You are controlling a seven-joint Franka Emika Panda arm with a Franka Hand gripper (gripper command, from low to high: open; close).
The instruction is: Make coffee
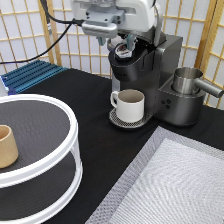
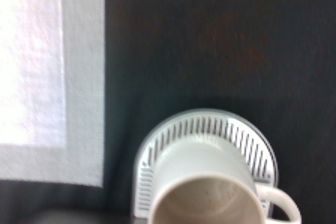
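I can read no text, brand, number or sign from here. The coffee machine (image 1: pixel 150 75) has small buttons on its front, but their markings stay illegible, and the coffee pod's (image 1: pixel 123 50) dark printed top shows no legible words.

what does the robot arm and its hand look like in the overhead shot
In the exterior view the arm's hand is a blocky body in white and light grey, with a grey underside. A black cable runs off it toward the exterior view's left, in front of the screen. The gripper below it is short and grey-teal, sitting at the top of the coffee machine.
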